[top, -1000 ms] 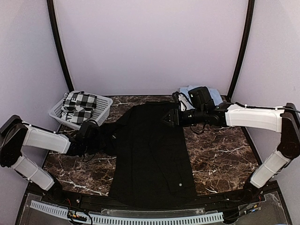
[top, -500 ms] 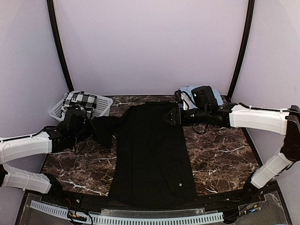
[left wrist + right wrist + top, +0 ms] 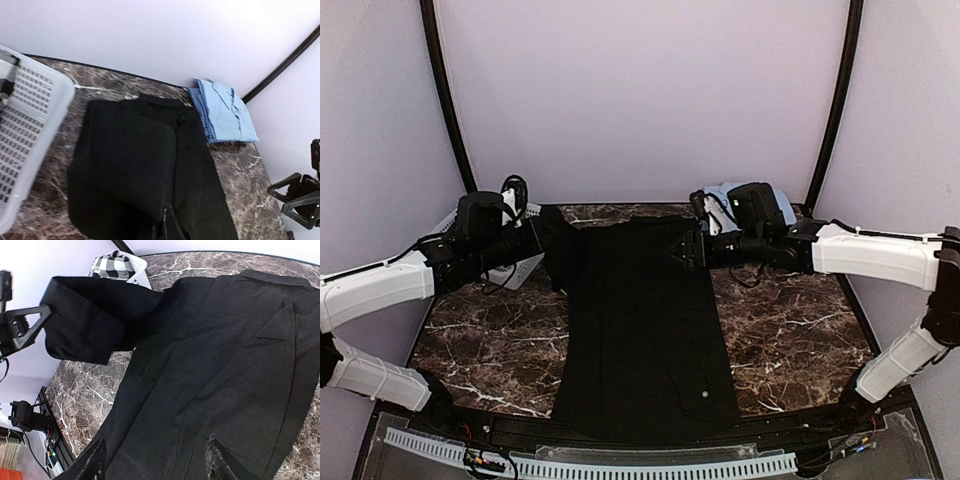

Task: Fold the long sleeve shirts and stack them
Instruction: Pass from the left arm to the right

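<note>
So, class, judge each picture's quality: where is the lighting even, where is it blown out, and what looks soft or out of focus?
Top external: even, soft light, sharp, but the black shirt swallows fold detail. Left wrist: whole frame slightly soft, wall washed out, basket blurred. Right wrist: wall blown white, cloth sharp, right tool fuzzy at the bottom edge.
</note>
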Controlling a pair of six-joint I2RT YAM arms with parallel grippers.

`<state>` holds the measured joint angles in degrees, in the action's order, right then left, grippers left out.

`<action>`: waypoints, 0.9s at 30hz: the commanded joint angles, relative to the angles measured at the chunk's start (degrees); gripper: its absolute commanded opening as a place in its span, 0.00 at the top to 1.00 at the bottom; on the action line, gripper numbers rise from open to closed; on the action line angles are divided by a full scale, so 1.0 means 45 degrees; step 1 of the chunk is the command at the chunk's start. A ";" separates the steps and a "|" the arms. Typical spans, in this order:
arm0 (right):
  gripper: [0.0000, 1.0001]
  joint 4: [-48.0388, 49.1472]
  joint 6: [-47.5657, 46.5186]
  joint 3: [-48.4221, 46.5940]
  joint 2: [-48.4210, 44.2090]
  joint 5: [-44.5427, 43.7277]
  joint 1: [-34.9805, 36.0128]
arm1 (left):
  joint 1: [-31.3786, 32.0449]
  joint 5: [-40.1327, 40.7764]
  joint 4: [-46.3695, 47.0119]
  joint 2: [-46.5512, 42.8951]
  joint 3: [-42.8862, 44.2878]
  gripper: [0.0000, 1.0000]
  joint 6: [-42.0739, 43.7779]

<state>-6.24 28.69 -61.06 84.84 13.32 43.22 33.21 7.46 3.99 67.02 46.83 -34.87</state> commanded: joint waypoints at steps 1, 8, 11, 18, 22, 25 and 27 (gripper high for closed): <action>0.32 0.0877 -0.0906 0.0204 -0.0593 -0.0689 0.0937 | 0.0674 -0.2738 0.0826 0.0905 0.0633 1.00 -0.1729; 0.20 0.2318 -0.1664 0.0640 -0.0250 -0.2104 0.2672 | 0.1548 -0.3779 0.1347 0.2650 0.1880 1.00 -0.3663; 0.16 0.3106 -0.1911 0.0877 0.0164 -0.2304 0.2992 | 0.1581 -0.4429 0.1931 0.2941 0.1920 1.00 -0.4100; 0.07 0.5278 -0.1496 0.1911 0.1010 -0.1803 0.3015 | 0.1570 -0.4879 0.1970 0.2910 0.2159 1.00 -0.4398; 0.07 0.6204 -0.0105 0.1915 0.1568 -0.0670 0.2705 | 0.1557 -0.4928 0.2062 0.2674 0.2217 1.00 -0.4343; 0.06 0.7685 0.1379 0.2125 0.1914 0.0755 0.2385 | 0.1486 -0.5005 0.2173 0.2587 0.2188 1.00 -0.4373; 0.06 0.9136 0.2543 0.2401 0.2365 0.1716 0.2211 | 0.1418 -0.5209 0.2528 0.2569 0.2091 1.00 -0.4532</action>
<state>19.64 29.34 -52.07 92.86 11.70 54.98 40.25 -13.87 11.84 80.88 55.27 -54.30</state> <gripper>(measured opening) 0.935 0.021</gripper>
